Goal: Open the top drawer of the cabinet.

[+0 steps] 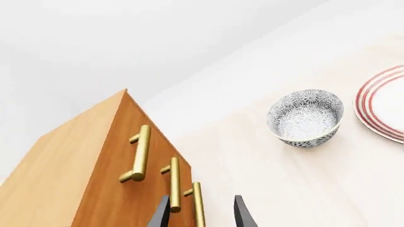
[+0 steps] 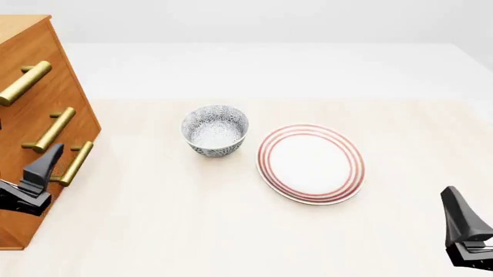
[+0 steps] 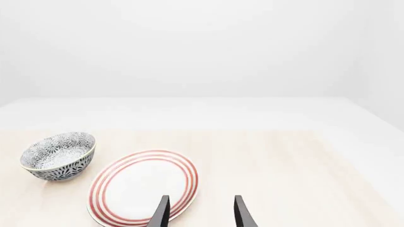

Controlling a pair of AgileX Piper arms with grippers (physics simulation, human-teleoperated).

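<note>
Front view shows the cabinet (image 2: 46,104) standing at the far left of the table (image 2: 231,231), big and brown like wood. It has three drawers in a stack, each with a shiny gold bar. The top drawer (image 2: 31,55) is the highest one, and its top handle (image 2: 23,83) sticks out on two little posts. All three drawers look shut.

My left pincer (image 1: 200,215) is low down, just in front of the cabinet, near the lowest bar. My fingers are spread wide and hold nothing. My right pincer (image 3: 200,213) is far off on the other side, above the table near the striped plate (image 2: 310,163). It is spread wide too, and holds nothing. A dotted bowl (image 2: 215,130) sits between the cabinet and the plate.

I think the drawer is hard and stiff, and maybe a bit heavy to slide. The gold bar looks smooth, so it could slip. I would pinch it in the middle, between its two posts, and squeeze well. Then I would pull straight out, not sideways, so the drawer does not stick. I need to go up first, since I am by the wrong bar.
</note>
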